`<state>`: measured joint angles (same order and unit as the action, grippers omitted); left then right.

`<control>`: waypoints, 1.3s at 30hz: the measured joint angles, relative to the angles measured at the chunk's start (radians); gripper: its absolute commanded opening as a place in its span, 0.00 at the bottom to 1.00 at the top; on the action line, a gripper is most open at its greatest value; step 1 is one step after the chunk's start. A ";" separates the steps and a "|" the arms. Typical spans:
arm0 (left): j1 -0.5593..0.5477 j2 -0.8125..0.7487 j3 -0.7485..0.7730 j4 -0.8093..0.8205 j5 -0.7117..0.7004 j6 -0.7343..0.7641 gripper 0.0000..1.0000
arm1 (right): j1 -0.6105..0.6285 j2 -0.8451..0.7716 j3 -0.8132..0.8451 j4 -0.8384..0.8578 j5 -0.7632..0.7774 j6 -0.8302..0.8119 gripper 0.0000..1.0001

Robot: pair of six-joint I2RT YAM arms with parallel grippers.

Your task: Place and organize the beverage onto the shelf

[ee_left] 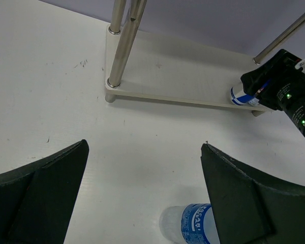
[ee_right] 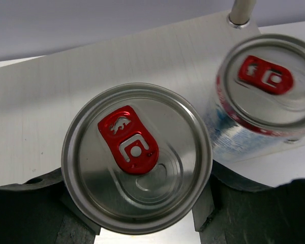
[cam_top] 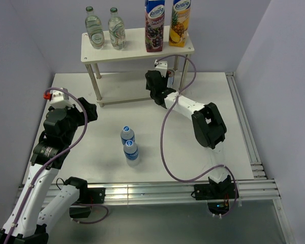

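Observation:
The cream-white shelf point(cam_top: 137, 48) stands at the back. Its top board carries two glass bottles point(cam_top: 95, 28) and two juice cartons point(cam_top: 155, 25). My right gripper point(cam_top: 160, 90) reaches under it over the lower board point(ee_right: 66, 101) and is shut on a silver can with a red tab point(ee_right: 137, 162). A second red-tab can point(ee_right: 267, 91) stands on the board just to the right of it. Two small water bottles point(cam_top: 127, 134) with blue labels stand mid-table. My left gripper point(cam_top: 90, 110) is open and empty, left of them. One bottle point(ee_left: 190, 223) shows by its right finger point(ee_left: 244, 198).
Steel posts point(ee_left: 123, 43) hold the shelf at its corners. The right arm's black wrist point(ee_left: 290, 91) and a blue-white can point(ee_left: 241, 95) show at the lower board's right end point(ee_left: 183, 76). Grey walls close the back and sides; an aluminium rail point(cam_top: 157, 190) runs along the near edge.

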<state>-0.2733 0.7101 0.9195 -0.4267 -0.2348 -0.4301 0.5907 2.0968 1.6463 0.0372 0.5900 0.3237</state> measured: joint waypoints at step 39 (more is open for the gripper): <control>0.005 -0.007 0.000 -0.002 -0.039 0.000 0.99 | 0.060 -0.263 -0.344 0.113 -0.065 0.003 1.00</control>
<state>-0.2687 0.7033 0.9195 -0.4286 -0.2737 -0.4305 0.6502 1.8336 1.3022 0.1501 0.5251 0.3267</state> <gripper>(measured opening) 0.994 0.998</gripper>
